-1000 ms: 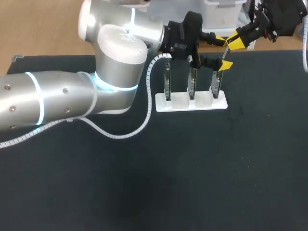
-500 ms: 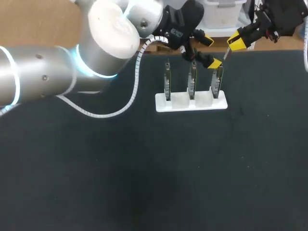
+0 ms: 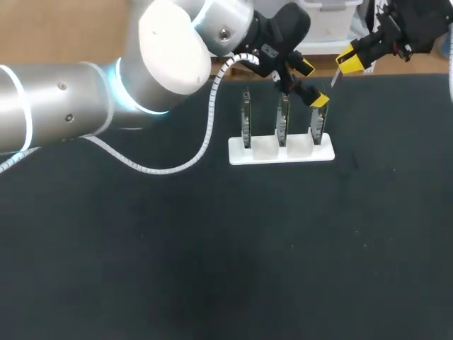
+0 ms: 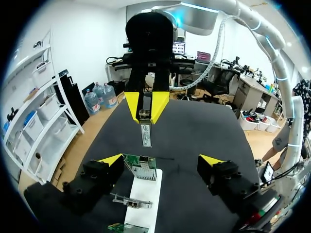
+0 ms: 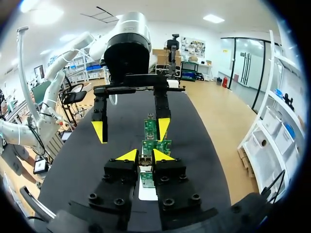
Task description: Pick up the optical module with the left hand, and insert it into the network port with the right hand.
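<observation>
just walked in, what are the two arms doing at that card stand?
The right claw is shut on the optical module, holding it in the air just past the white stand, which carries three upright network cards. The left claw is open and empty, hanging over the stand's right end, close to the rightmost card. The module is not in any port yet.

Head cam overhead; wrist cams opposed, all share rack (image 3: pixel 255 150).
</observation>
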Available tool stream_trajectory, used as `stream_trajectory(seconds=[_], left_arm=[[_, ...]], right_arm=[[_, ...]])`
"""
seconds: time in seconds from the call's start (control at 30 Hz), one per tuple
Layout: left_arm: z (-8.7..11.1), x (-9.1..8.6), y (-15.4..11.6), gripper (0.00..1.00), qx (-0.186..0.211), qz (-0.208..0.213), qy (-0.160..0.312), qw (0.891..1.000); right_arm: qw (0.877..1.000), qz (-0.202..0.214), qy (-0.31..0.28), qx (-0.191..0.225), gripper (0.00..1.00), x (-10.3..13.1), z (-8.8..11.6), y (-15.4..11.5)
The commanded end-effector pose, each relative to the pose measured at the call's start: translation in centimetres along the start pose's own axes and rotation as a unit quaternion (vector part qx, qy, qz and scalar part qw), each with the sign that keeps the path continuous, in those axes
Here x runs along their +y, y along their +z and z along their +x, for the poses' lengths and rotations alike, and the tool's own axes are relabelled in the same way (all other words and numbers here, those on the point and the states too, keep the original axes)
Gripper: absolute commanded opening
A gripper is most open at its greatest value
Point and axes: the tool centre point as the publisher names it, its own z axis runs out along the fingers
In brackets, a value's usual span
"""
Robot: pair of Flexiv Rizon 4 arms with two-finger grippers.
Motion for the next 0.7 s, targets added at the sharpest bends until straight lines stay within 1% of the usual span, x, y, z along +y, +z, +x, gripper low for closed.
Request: stream_trajectory(seconds=[0.03, 0.27, 0.3, 0.7], left_arm=[[-0.34, 0.67, 0.57, 1.0, 0.005, 0.004, 0.001, 1.0], [-0.3, 0.94, 1.01, 1.0, 0.008, 0.005, 0.002, 1.0], [-0.27, 0.96, 1.06, 1.0, 0.014, 0.004, -0.001, 1.0], [0.23, 1.15, 1.5, 1.0, 0.009, 0.006, -0.001, 1.0]], right_arm=[[1.0, 0.002, -0.001, 0.002, 0.0, 0.17, -0.03, -0.08], [1.0, 0.001, -0.002, 0.005, 0.0, -0.02, -0.04, -0.17], [1.0, 0.001, -0.002, 0.006, 0.0, -0.03, -0.04, -0.18], [1.0, -0.001, -0.003, 0.015, 0.0, -0.25, -0.04, -0.09]])
